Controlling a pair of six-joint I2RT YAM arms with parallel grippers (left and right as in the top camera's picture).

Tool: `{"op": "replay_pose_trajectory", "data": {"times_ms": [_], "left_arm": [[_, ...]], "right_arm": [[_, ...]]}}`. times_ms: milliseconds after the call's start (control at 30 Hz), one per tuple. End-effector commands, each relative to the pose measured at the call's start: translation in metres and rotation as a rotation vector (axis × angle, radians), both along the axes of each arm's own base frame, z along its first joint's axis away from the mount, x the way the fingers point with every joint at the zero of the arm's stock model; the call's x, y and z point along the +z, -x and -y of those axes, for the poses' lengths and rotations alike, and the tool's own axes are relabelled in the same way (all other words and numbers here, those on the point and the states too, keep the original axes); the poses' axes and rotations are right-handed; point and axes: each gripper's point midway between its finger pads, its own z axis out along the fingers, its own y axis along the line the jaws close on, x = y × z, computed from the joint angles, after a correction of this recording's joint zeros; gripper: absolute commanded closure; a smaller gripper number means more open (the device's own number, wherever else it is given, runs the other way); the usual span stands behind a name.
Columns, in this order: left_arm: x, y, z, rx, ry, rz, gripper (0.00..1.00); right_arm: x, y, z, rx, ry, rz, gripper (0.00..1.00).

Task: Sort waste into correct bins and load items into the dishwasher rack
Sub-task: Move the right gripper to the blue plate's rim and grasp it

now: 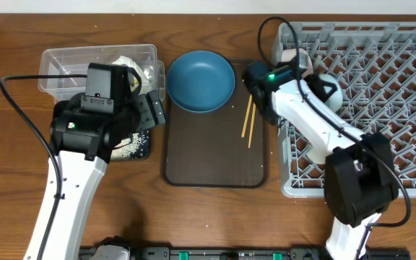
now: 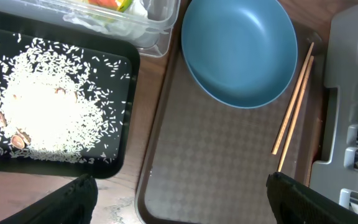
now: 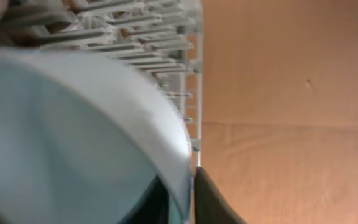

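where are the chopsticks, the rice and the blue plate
chopsticks (image 2: 293,99), left wrist view, middle of one stick
rice (image 2: 42,112), left wrist view, centre of the pile
blue plate (image 2: 241,50), left wrist view, middle of its inside

Pale blue bowl: blurred, fills left of right wrist view, cut off by its edges.
Clear tub: cropped at top edge, left wrist view.
Black tray-bin: mostly covered, overhead left.
Rack: cut off at overhead's right edge.

Wide-spread left fingers; right arm angled leftward.
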Motion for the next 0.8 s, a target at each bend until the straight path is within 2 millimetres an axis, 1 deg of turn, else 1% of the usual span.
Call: {"op": "replay_pose_trajectory", "data": {"times_ms": [0,67,133,167,200,333,400,467,533,667,767], "left_arm": [[-0.004,0.0,-0.004,0.006,-0.016,-0.013,0.11],[-0.004,0.0,-0.004,0.006,-0.016,-0.013,0.1],[-0.004,0.0,-0.004,0.006,-0.016,-0.013,0.1],[-0.004,0.0,-0.004,0.006,-0.016,-0.013,0.1],[-0.004,0.0,-0.004,0.006,-0.016,-0.013,0.1],[-0.004,0.0,-0.004,0.006,-0.016,-0.013,0.11],[-0.004,0.0,-0.004,0.006,-0.016,-0.013,0.1],[-0.004,0.0,-0.004,0.006,-0.016,-0.013,0.1],[-0.004,0.0,-0.004,0.006,-0.016,-0.013,0.11],[-0.004,0.0,-0.004,0.006,-0.016,-0.013,0.1],[-0.004,0.0,-0.004,0.006,-0.016,-0.013,0.1]], "right_arm": [[-0.018,0.004,-0.017,0.034,-0.027,-0.059,0.7],[-0.019,0.005,-0.024,0.052,-0.03,-0.061,0.63],[-0.019,0.006,-0.031,0.069,-0.03,-0.061,0.51],[-0.019,0.006,-0.034,0.076,-0.029,-0.061,0.48],[-0.019,0.007,-0.037,0.083,-0.029,-0.061,0.4],[-0.017,0.007,-0.041,0.093,-0.032,-0.055,0.13],[-0.013,0.005,-0.042,0.093,-0.04,-0.042,0.04],[-0.007,0.001,-0.044,0.093,-0.056,-0.02,0.02],[0.001,-0.005,-0.049,0.089,-0.111,0.011,0.01],[0.015,-0.019,-0.063,0.084,-0.268,0.057,0.01],[0.024,-0.032,-0.08,0.108,-0.417,0.073,0.01]]}}
